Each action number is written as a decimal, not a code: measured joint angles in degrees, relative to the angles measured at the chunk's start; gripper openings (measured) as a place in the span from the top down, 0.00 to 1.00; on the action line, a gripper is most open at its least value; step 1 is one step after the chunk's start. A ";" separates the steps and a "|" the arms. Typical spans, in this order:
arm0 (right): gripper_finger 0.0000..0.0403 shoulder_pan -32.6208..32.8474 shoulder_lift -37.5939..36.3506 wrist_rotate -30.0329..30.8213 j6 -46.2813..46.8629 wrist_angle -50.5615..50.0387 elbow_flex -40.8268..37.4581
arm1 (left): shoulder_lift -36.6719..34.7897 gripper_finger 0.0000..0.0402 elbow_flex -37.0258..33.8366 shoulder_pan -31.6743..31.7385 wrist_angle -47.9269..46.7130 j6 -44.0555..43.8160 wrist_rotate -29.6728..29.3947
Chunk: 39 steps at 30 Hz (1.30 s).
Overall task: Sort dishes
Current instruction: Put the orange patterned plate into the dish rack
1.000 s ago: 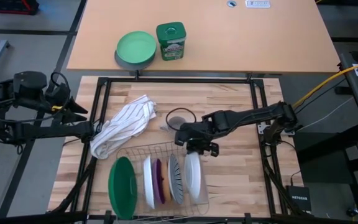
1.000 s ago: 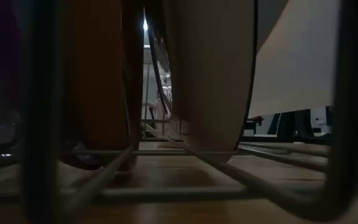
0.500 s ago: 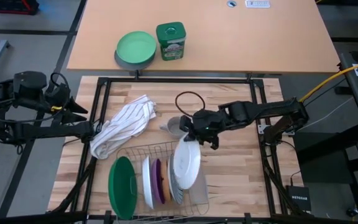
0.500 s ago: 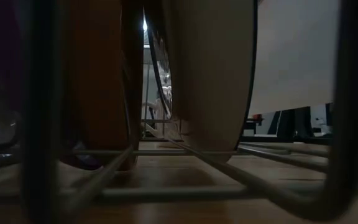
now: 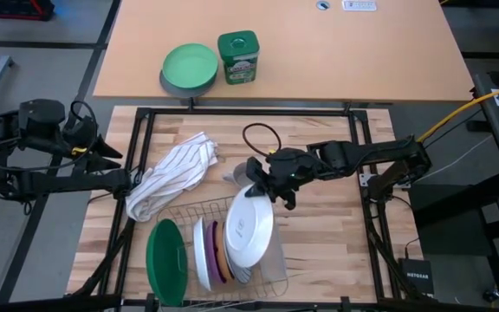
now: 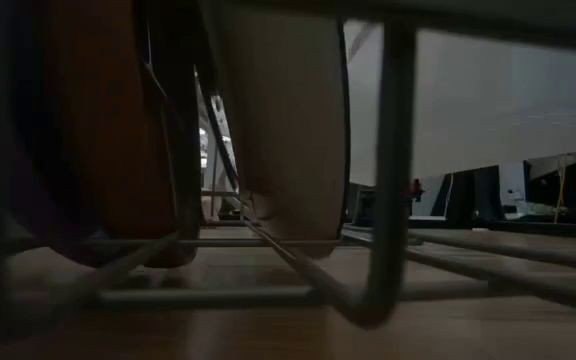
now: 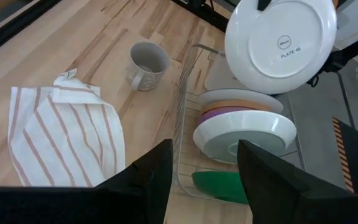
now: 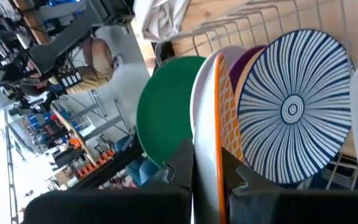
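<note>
Wooden worktop (image 5: pixel 327 234), wire rack (image 5: pixel 232 211) upright. Right pincer (image 5: pixel 261 178) clamped on white plate (image 5: pixel 249 230) rim, tilted clear of rack. Left pincer (image 5: pixel 111 156) part open, parked aside.

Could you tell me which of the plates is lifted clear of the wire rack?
The white plate, gripped at its rim by the right tool and tilted underside-up; the green, purple and striped plates stand in the rack.

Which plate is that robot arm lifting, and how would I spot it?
Look at the wire dish rack at the near edge of the wooden table. The right hand holds a round white plate by its rim, above the rack. It alone is raised and tilted, its underside printed with a small logo; the others stand in slots.
</note>
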 joint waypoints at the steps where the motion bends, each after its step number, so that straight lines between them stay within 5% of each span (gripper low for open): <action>1: 0.96 0.00 0.00 -0.54 0.00 0.14 0.00 | -0.01 0.58 0.01 0.00 0.01 0.01 -0.02; 10: 0.96 0.00 -1.66 -2.75 0.04 3.78 0.07 | -0.01 0.58 0.00 0.00 0.00 0.00 0.00; 25: 0.96 0.00 4.59 9.04 -0.06 28.20 0.17 | 0.00 0.58 0.00 0.00 0.00 0.02 -0.02; 39: 0.96 0.07 12.17 7.10 -3.19 29.54 0.13 | 0.04 0.58 0.00 0.00 0.45 1.42 -0.02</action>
